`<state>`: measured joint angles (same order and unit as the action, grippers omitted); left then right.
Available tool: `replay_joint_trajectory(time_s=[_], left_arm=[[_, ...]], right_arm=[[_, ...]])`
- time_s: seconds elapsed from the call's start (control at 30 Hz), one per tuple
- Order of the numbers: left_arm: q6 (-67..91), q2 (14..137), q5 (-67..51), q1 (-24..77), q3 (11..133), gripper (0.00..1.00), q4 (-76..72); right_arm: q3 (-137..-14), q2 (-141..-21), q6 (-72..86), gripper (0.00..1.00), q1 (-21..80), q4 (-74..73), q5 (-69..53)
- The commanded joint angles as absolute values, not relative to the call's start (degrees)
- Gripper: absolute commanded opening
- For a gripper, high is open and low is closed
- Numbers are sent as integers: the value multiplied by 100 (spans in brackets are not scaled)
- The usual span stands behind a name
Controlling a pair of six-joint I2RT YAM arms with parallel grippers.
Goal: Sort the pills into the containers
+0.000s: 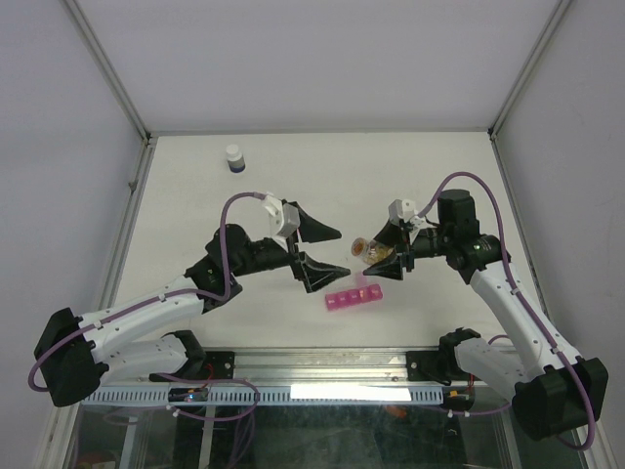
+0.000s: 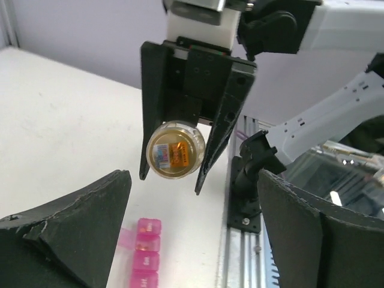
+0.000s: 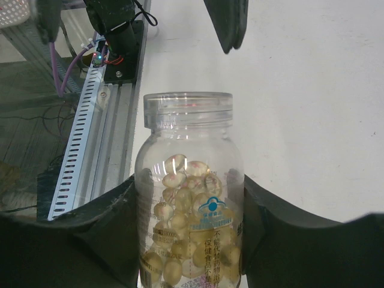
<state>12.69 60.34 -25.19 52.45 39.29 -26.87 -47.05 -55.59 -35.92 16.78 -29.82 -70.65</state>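
A clear capped bottle (image 3: 189, 198) full of pale yellow softgel pills (image 3: 180, 180) hangs tilted above the table, and my right gripper (image 3: 189, 180) is shut on its sides. In the top view the bottle (image 1: 363, 249) hovers just above and behind the pink pill-box strip of containers (image 1: 354, 296), its mouth towards the left arm. One lid of the containers (image 2: 144, 252) stands open, and two compartments show small pills. My left gripper (image 1: 342, 252) is open and holds nothing, its fingers spread a short way from the bottle's mouth (image 2: 176, 150).
A small dark bottle with a white cap (image 1: 234, 157) stands at the far left of the table (image 1: 195, 205). A metal rail (image 1: 322, 366) runs along the near edge, just past the containers. Walls enclose the table on the other three sides.
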Motion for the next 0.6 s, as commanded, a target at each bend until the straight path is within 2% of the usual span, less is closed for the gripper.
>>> replay_joint_trajectory(time_s=[0.0,0.23,0.57], left_arm=[[3066,6136,-1692,5262,4359,85,-2253],[3001,6477,-839,5875,5092,67,-1210],[2887,6902,-543,6046,5602,57,-659]], right_arm=[[-4951,-5533,-3560,0,1655,-2758,-7066],[-4948,-5536,-3559,0,1652,-2760,-7075],[-4948,-5529,-3560,0,1658,-2758,-7084]])
